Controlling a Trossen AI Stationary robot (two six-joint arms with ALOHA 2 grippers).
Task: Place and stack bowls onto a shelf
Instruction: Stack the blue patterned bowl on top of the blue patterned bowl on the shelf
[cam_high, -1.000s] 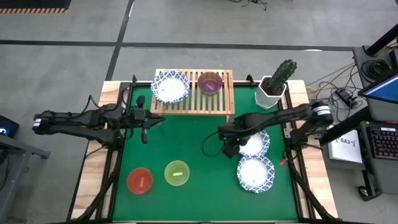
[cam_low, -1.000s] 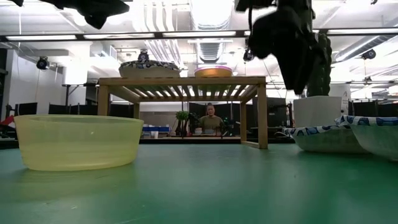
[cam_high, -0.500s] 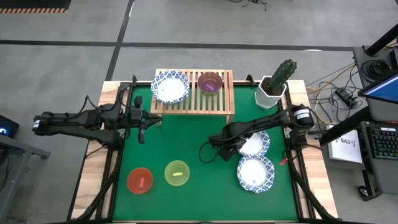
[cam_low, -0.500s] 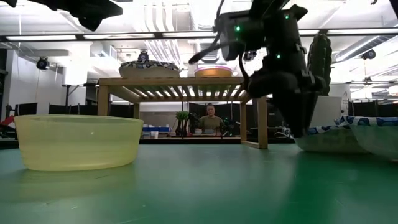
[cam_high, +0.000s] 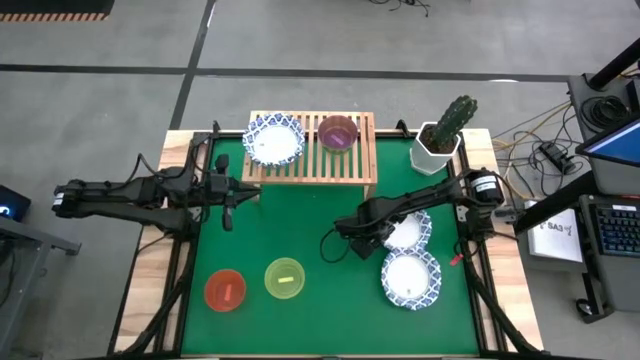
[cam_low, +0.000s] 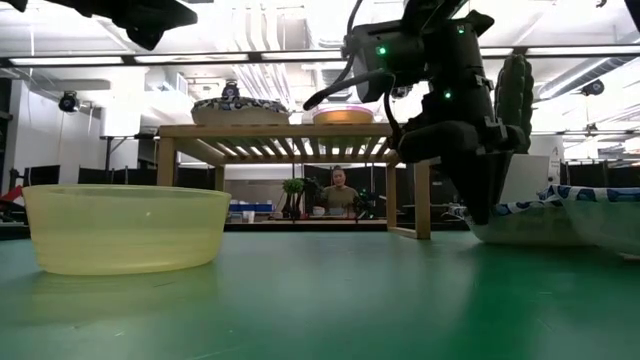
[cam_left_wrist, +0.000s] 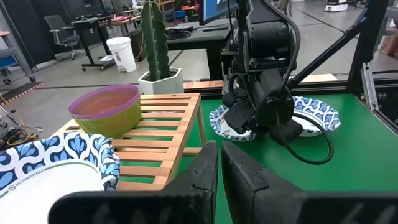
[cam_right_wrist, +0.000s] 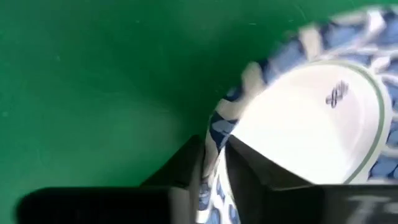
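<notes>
Gripped bowl: a white bowl with a blue patterned rim (cam_high: 408, 231) sits on the green bench (cam_high: 300, 225) at about 4 o'clock from the bench's middle; the right wrist view shows its rim between the two fingers.
Second blue-rimmed bowl: another one (cam_high: 411, 279) lies just beside it toward 6 o'clock, the two rims touching or nearly so (hard to tell from above).
Shelf: the light-wood shelf (cam_high: 350, 165) stands at 12 o'clock on the bench, carrying a blue-rimmed bowl (cam_high: 274, 139) at its 9 o'clock end and a purple bowl (cam_high: 338, 133) near its middle.
Small bowls: a red bowl (cam_high: 225, 290) and a yellow bowl (cam_high: 285, 278) sit side by side at about 7 o'clock, well apart from the shelf.
Right tool: the right tool (cam_high: 375, 238) is down at the 9 o'clock edge of the gripped bowl, one finger inside the rim and one outside, closing on it.
Left tool: the left tool (cam_high: 229, 216) hangs at 9 o'clock, near the shelf's end, fingers clenched on nothing.
Cactus pot: a white pot with a cactus (cam_high: 443, 137) stands at 2 o'clock, beside the shelf.
Background: a person shows far behind the shelf in the low view.
</notes>
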